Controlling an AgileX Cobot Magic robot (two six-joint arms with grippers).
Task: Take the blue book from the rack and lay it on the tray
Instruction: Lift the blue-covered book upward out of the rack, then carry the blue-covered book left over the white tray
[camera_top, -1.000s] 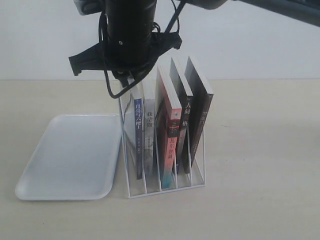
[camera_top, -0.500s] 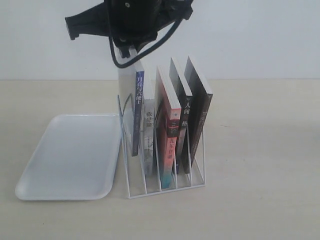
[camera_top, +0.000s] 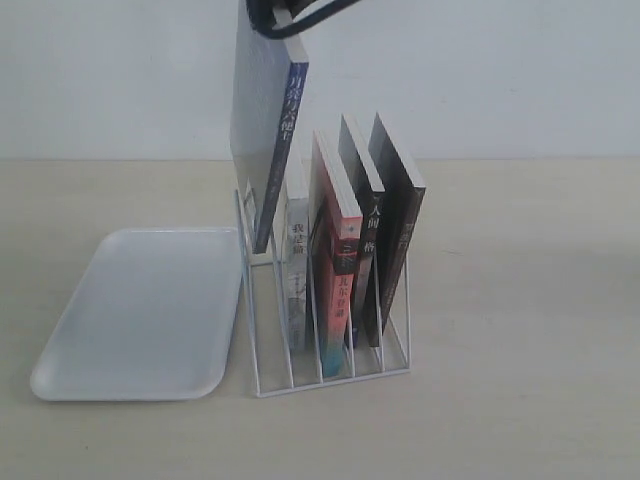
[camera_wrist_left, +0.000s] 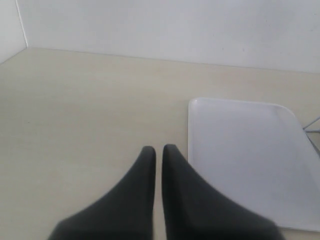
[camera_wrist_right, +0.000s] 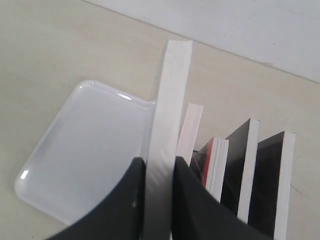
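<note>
The blue book (camera_top: 280, 150) hangs upright above the left end of the white wire rack (camera_top: 330, 370), its lower corner still between the wires. In the right wrist view my right gripper (camera_wrist_right: 159, 162) is shut on the book's white page edge (camera_wrist_right: 170, 100). In the exterior view only a dark bit of that gripper shows at the top edge. The frosted tray (camera_top: 140, 310) lies flat left of the rack, with nothing on it. My left gripper (camera_wrist_left: 158, 149) is shut on nothing, over bare table beside the tray (camera_wrist_left: 245, 160).
Several books stay in the rack: a white-spined one (camera_top: 296, 270), a red-and-teal one (camera_top: 340, 270) and two black ones (camera_top: 385, 240). The rack stands mid-table on a pale wooden top, with a white wall behind.
My right gripper has risen out of the top of the exterior view, lifting the blue book from its slot until only the lower corner remains in the rack.
</note>
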